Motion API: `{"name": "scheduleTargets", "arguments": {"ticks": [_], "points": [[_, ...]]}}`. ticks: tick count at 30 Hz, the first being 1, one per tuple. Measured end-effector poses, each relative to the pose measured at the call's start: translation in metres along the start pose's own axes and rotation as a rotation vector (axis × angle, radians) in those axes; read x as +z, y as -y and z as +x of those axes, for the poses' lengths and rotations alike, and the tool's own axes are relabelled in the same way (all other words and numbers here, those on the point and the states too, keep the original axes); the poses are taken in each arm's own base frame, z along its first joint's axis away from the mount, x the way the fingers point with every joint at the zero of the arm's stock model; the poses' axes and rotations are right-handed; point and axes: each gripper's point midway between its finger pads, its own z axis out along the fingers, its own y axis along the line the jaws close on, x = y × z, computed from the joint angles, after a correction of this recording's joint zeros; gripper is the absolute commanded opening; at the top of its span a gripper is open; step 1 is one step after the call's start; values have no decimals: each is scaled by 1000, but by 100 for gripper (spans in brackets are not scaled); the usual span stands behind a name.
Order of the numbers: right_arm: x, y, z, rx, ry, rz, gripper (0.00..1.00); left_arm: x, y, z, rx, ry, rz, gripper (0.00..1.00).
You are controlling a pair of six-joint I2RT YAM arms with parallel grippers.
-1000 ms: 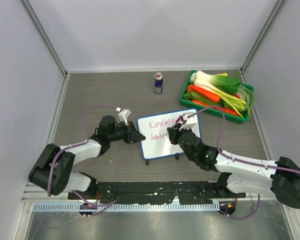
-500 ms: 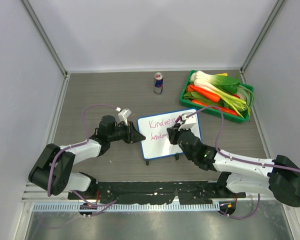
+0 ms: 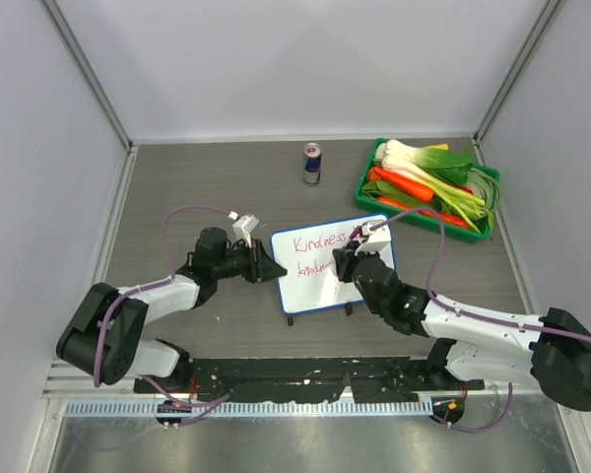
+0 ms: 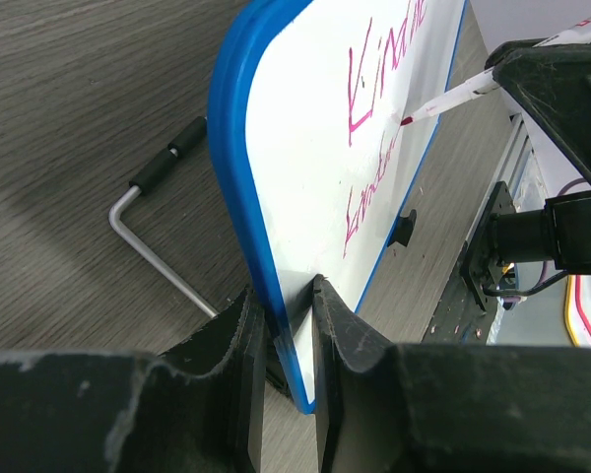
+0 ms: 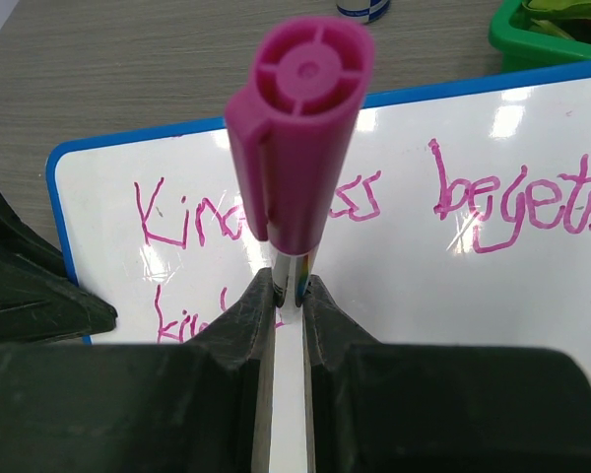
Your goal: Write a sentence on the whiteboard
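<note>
The whiteboard (image 3: 315, 286), white with a blue rim, stands tilted on the table centre. My left gripper (image 3: 273, 268) is shut on its left edge; in the left wrist view the fingers (image 4: 236, 335) pinch the blue rim (image 4: 238, 197). My right gripper (image 3: 347, 258) is shut on a magenta marker (image 5: 297, 158), tip on the board (image 4: 406, 121). The sentence (image 5: 453, 202) reads "Kindness begets" in pink on the top line, with a second line (image 5: 182, 320) begun at lower left, partly hidden by the marker.
A green tray (image 3: 428, 187) of leeks and carrots sits at the back right. A drinks can (image 3: 312, 163) stands behind the board. The board's black-tipped metal foot (image 4: 163, 212) rests on the table. Enclosure walls stand on both sides.
The right gripper and marker have shifted slightly to the right along the second line. The left gripper and the board have not moved.
</note>
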Motion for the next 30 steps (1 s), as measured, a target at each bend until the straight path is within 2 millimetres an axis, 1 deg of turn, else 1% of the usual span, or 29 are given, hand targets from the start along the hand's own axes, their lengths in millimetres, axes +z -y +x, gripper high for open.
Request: {"name": "scheduleTargets", "arguments": {"ticks": [6,19,30], "points": [[1,-1,-1,1,0,-5,1,0,0,0,0,0,0,0],[3,-12,5,13,-24,-56,1,0,0,0,-1,0,0,0],[-4,-7,12,35,-38,-59,1,0,0,0,-1,-2,2,0]]}}
